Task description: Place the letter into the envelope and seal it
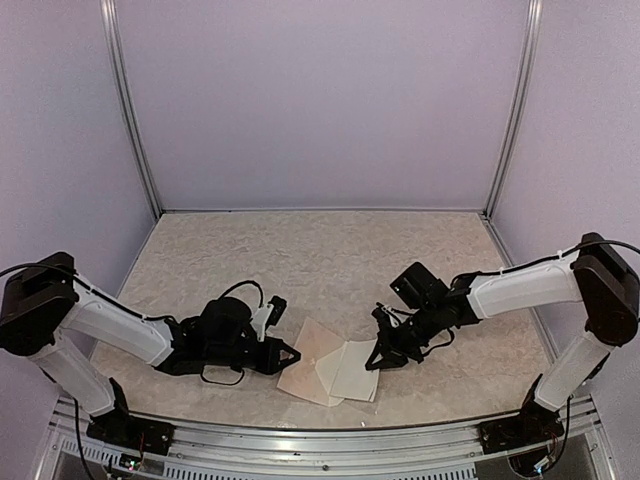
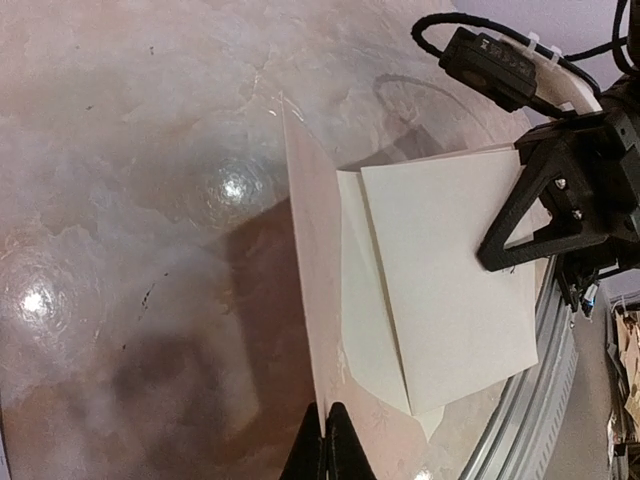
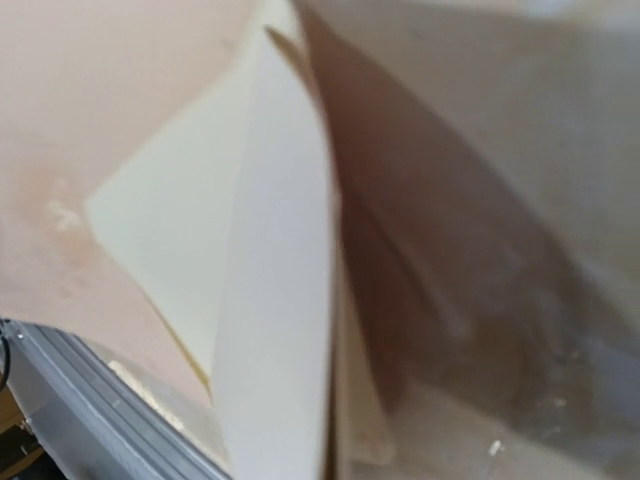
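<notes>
left gripper (image 1: 294, 355) pinched shut on the envelope's (image 1: 308, 365) left edge, right gripper (image 1: 379, 359) clamped on the letter's (image 1: 356, 376) right edge, letter overlapping the envelope between both arms, so insertion likely runs leftward from the right arm.

Plain lilac panels close the space in on three sides: the back wall (image 1: 320, 100), the left wall (image 1: 50, 130) and the right wall (image 1: 590, 120). A slim aluminium post stands in each back corner, the left post (image 1: 130, 110) and the right post (image 1: 515, 110). The tabletop (image 1: 320, 250) is a mottled beige, veined like stone, with a slight sheen. A ribbed metal rail (image 1: 330, 445) runs along its near edge. Seen close from the left wrist, two bright glare spots (image 2: 232, 187) sit on the surface, with soft brown shadows beside them.
</notes>
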Motion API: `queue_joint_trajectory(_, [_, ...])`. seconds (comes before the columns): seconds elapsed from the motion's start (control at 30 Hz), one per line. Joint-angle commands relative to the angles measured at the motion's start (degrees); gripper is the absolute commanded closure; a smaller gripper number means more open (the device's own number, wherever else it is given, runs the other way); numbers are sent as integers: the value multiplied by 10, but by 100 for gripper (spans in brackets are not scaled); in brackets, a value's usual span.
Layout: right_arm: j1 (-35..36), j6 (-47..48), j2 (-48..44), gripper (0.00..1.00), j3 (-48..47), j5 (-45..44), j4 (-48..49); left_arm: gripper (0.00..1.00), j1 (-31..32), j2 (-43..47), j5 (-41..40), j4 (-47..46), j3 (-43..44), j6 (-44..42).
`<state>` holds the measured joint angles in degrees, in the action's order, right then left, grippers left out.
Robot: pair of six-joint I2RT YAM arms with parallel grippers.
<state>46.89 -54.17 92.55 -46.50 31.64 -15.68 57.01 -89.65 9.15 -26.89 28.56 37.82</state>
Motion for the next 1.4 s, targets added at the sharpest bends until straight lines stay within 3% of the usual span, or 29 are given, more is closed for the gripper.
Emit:
queue_joint_trajectory(0.0, [-3, -17, -13, 100, 15, -1, 6, 100, 5, 23, -15, -17, -15, -23])
queue_joint_trajectory(1.37, [3, 9, 91, 100, -47, 47, 29, 100, 12, 33, 2, -46, -35, -31])
